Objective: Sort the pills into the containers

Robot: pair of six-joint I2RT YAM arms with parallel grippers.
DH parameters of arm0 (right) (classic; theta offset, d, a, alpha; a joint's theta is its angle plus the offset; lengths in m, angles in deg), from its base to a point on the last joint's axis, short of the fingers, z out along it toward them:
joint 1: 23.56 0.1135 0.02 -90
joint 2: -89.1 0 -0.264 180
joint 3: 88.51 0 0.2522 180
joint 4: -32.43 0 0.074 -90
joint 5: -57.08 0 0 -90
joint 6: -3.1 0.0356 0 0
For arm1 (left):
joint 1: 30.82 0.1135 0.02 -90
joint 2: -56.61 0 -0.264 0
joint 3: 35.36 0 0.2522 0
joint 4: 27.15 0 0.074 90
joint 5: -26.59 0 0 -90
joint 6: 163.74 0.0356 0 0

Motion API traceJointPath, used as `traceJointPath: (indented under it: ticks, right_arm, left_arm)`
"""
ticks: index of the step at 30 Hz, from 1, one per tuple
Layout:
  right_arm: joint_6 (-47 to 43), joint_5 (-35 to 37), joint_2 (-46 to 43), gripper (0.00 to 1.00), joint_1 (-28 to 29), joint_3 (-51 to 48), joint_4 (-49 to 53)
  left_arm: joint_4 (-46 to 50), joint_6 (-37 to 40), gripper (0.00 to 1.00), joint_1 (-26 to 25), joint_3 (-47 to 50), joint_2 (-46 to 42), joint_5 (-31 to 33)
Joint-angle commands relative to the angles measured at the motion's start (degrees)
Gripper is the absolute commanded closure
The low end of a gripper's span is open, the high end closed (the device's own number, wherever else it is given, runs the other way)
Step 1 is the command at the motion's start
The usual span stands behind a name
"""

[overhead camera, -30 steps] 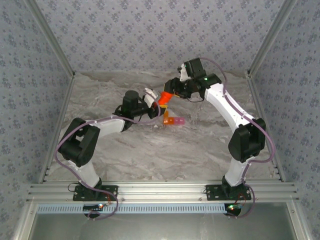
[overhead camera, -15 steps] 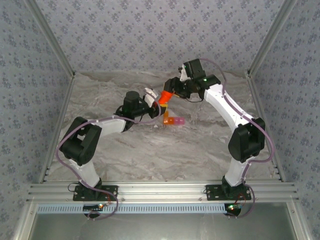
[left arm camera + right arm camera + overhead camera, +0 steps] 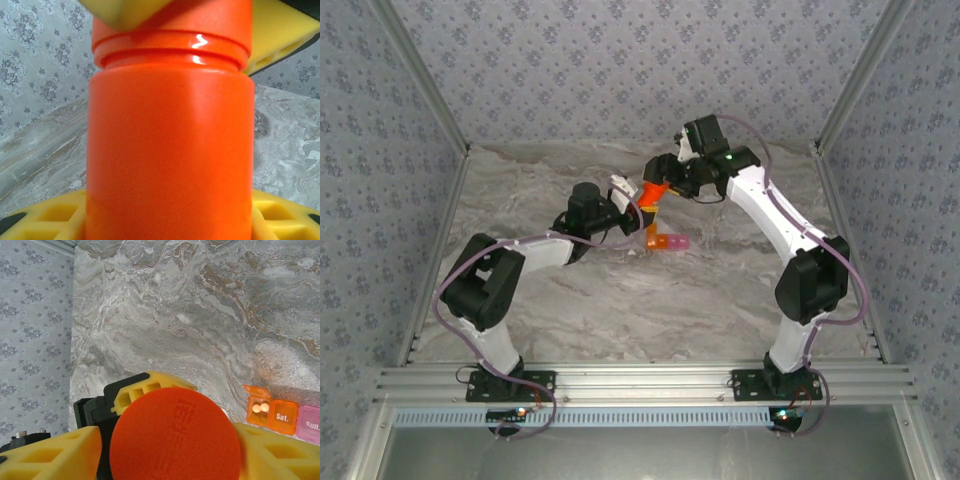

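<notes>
Now we pinch the orange pill bottle [image 3: 170, 150] in our left tool [image 3: 623, 207], and our right tool [image 3: 665, 180] opens around its cap [image 3: 175, 440]. The pill box [image 3: 666, 241] lies on the surface [image 3: 620, 300] nearby, at five o'clock. We judge uncapping is in hand; next comes a steady twist and lift.
</notes>
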Motion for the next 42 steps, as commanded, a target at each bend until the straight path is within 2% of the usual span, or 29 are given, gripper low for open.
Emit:
traceJointPath:
  ticks: [1, 13, 24, 30, 37, 42]
  right_arm:
    - [-2.60, -3.62, -0.34, 0.25, 0.16, 2.77, 1.85]
    - [-4.07, -5.47, -4.97, 0.11, -3.79, 0.09, 0.82]
    - [-6.35, -8.32, -10.40, 0.10, -9.21, -5.03, 0.72]
    - [-10.00, -12.44, -12.48, 0.11, -12.87, -8.42, -5.02]
    - [-17.51, -18.16, -11.39, 0.12, -13.44, -6.23, -7.57]
    - [-19.23, -21.29, -9.87, 0.12, -12.80, -4.98, -8.78]
  left_arm:
    - [-3.79, 0.07, 1.00, -1.22, -1.37, 0.22, -1.77]
    - [-4.27, -0.33, 1.00, -1.25, -1.51, 0.22, -1.92]
    - [-3.44, -0.64, 1.00, -0.67, -1.60, -1.18, -3.03]
    - [-3.44, -1.41, 1.00, 0.56, -1.04, -2.27, -5.28]
    - [-3.26, -2.57, 1.00, 1.82, -0.82, -3.36, -8.67]
    - [-2.57, -3.59, 1.00, 2.15, -1.39, -3.31, -12.57]
